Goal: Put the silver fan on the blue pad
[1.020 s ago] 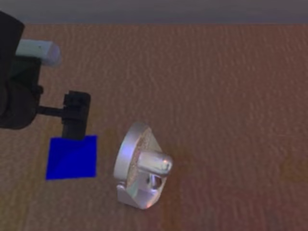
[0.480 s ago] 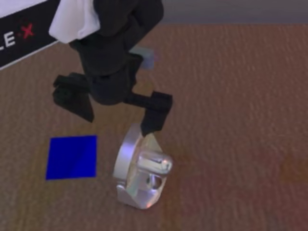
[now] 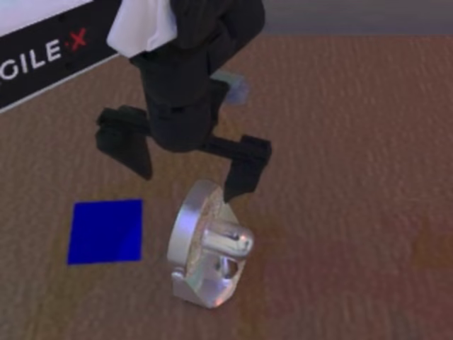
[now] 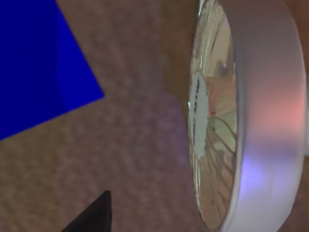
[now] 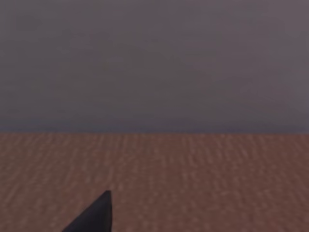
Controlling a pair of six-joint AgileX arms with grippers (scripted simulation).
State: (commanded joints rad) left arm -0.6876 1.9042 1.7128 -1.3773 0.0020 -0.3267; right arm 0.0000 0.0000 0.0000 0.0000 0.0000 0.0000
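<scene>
Brown textured table [image 3: 354, 142], blue pad [image 3: 105, 231] beside silver fan [image 3: 209, 248], left pincer [image 3: 190, 176] released above

The brown table [image 3: 354, 142] carries the blue pad [image 3: 105, 231] flat toward its left edge and the silver fan [image 3: 207, 248] just beside it, nearer the middle.

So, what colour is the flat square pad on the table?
The blue pad is vivid blue; the top view shows it best.
</scene>
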